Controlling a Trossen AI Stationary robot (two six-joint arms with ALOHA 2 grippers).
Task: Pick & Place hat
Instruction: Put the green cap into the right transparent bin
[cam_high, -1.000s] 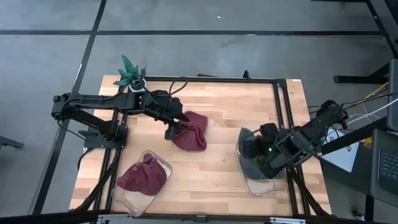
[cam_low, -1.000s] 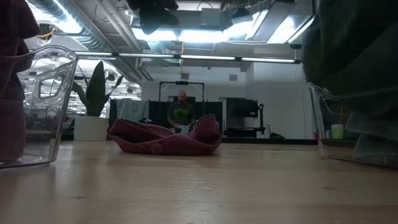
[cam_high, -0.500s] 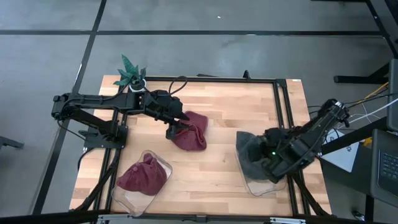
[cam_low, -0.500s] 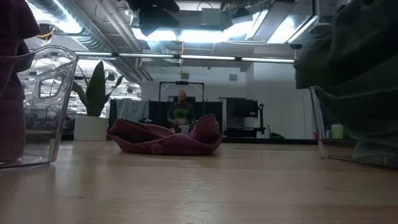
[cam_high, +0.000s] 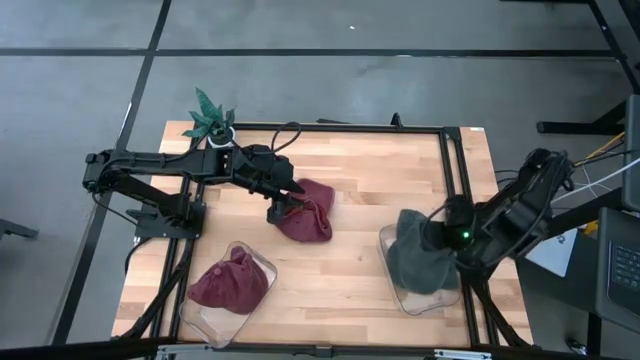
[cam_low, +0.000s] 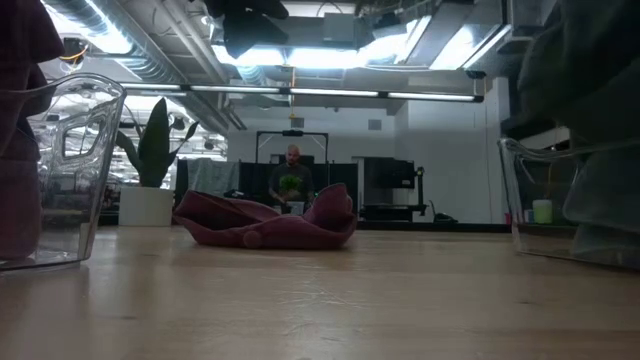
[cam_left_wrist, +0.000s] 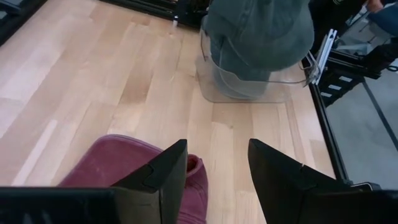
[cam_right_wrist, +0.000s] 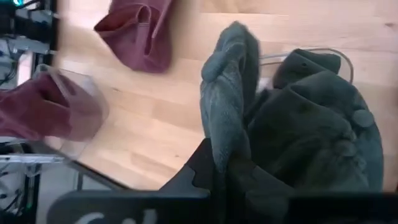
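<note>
A maroon hat (cam_high: 306, 211) lies flat on the table's middle (cam_low: 265, 222). My left gripper (cam_high: 282, 207) hovers open over its left edge; in the left wrist view (cam_left_wrist: 217, 171) one finger stands above the maroon cloth (cam_left_wrist: 118, 168). My right gripper (cam_high: 447, 236) is shut on a grey-green hat (cam_high: 418, 262) over a clear bin (cam_high: 430, 298) near the table's right edge. In the low view the grey hat (cam_low: 585, 90) hangs down into that bin (cam_low: 545, 215). My right gripper pinches a raised fold of the grey-green hat (cam_right_wrist: 225, 134) between its two fingers (cam_right_wrist: 205, 171). The fold stands up from the fingers in the wrist view. The rest of the grey cloth (cam_right_wrist: 317, 124) droops into the clear bin, slack.
A second clear bin (cam_high: 226, 300) at the near left holds another maroon hat (cam_high: 230, 283), seen large at the low view's left (cam_low: 70, 150). A potted plant (cam_high: 210, 118) stands at the far left corner. A black frame (cam_high: 450, 170) borders the table. A person (cam_low: 291, 175) stands far behind.
My right gripper has moved up and toward the table's right edge, still shut on the grey-green hat. The hat has been drawn along with it, shifting toward the right edge over the clear bin.
</note>
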